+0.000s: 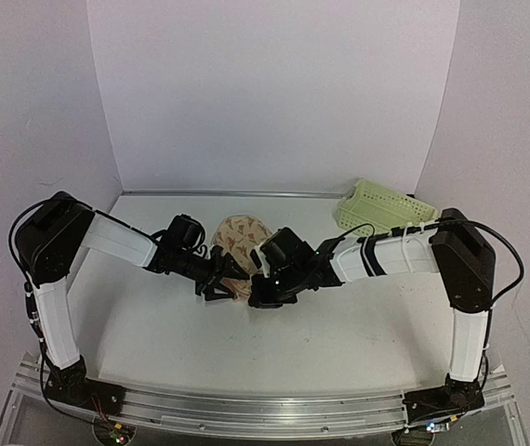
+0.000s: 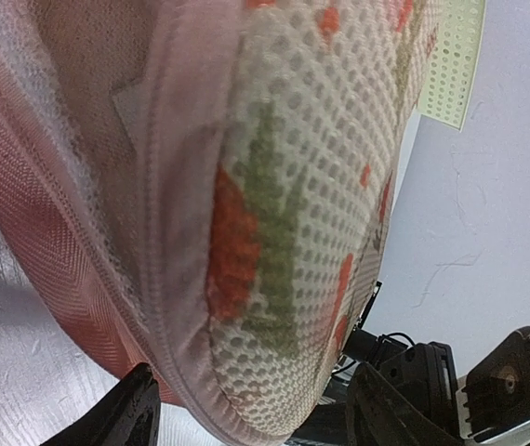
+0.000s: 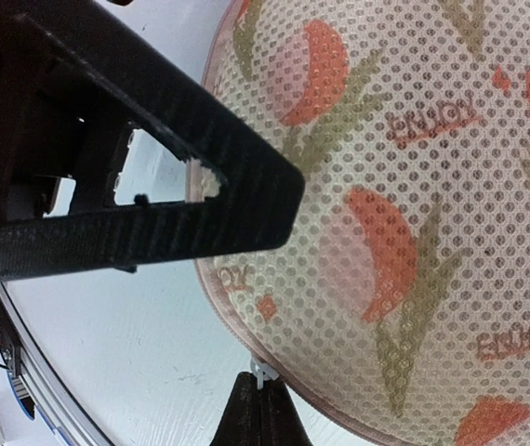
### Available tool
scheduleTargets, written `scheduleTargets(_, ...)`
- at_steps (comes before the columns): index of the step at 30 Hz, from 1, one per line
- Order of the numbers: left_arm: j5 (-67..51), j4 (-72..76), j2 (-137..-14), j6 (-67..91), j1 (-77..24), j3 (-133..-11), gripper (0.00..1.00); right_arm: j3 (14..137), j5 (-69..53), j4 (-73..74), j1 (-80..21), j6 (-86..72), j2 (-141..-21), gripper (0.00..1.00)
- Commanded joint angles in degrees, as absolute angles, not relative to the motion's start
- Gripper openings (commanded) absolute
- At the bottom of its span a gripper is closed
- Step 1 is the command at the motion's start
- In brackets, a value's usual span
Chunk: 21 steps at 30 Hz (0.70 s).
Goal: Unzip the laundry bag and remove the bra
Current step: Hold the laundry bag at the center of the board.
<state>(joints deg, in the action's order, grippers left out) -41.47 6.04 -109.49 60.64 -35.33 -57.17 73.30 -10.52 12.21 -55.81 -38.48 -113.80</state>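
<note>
The right gripper is pinching closed on the small pale zip pull at the rim of the laundry bag; the left gripper is closing on the bag's puffed end between its fingers; the bag is lying on the table between both arms; the bra is not showing, presumably lying inside; the mesh is looking light, soft and floppy, so the stiffer rim seam is offering the surest hold.
</note>
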Motion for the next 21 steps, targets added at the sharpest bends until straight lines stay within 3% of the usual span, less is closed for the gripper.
scheduleTargets(1, -40.7, 10.2, -110.1, 62.4, -35.5, -57.7, 0.68, 73.3, -11.0, 11.0, -56.0, -37.3, -109.5, 0.0)
scheduleTargets(11, -41.0, 11.8, -111.2, 63.9, -35.8, -59.1, 0.56, 72.4, -11.7, 10.9, -56.3, -37.1, -107.9, 0.0)
scheduleTargets(21, -40.8, 12.2, -111.0, 64.6, -35.9, -59.8, 0.06, 70.8, -11.6, 10.7, -56.4, -37.1, -107.5, 0.0)
